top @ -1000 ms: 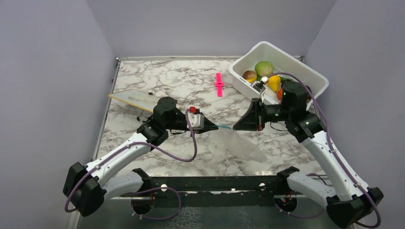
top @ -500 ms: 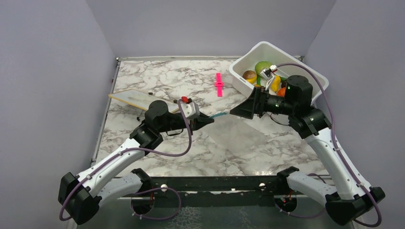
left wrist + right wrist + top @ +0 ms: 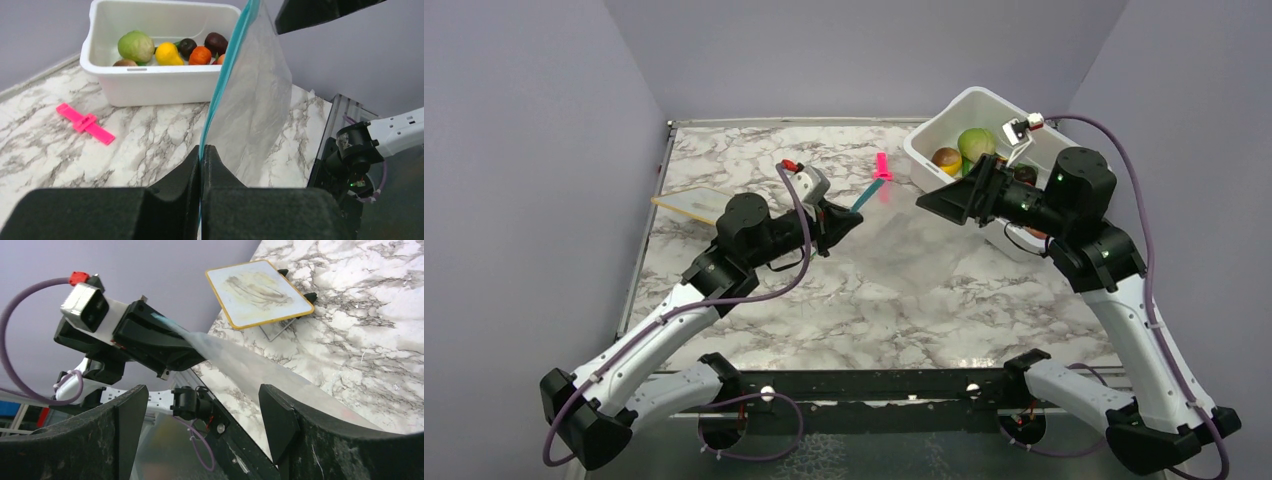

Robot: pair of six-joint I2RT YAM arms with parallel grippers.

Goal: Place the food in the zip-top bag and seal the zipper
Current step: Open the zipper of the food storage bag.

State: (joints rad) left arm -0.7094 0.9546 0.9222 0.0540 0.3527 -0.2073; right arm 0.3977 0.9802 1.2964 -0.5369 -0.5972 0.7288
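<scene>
Left fingers (image 3: pixel 201 160) were pinched fully shut on the zipper strip of the bag (image 3: pixel 255 100), partway along it. From my left wrist camera the blue strip ran up and away from the grip, and the clear sheet hung off it in the air above the desk (image 3: pixel 754 150). From overhead I could make out only the strip, slanting towards the pink clip (image 3: pixel 882 165); the sheet was too clear to trace there.

My right fingers (image 3: pixel 934 200) stood spread wide with nothing in them, raised off the desk near the tub (image 3: pixel 979 92) and pointed at the left arm. On the right wrist camera the bag stretched from the left grip towards me. I could not tell whether it brushed either finger.

All the food sat in the tub at the far right of the desk: the green ball (image 3: pixel 136 46), a yellow piece (image 3: pixel 167 54), an orange one (image 3: pixel 200 55) and a dark brown one (image 3: pixel 216 42). None of it was in the bag. A yellow-edged board (image 3: pixel 260 292) rested on its small stand at the far left.
</scene>
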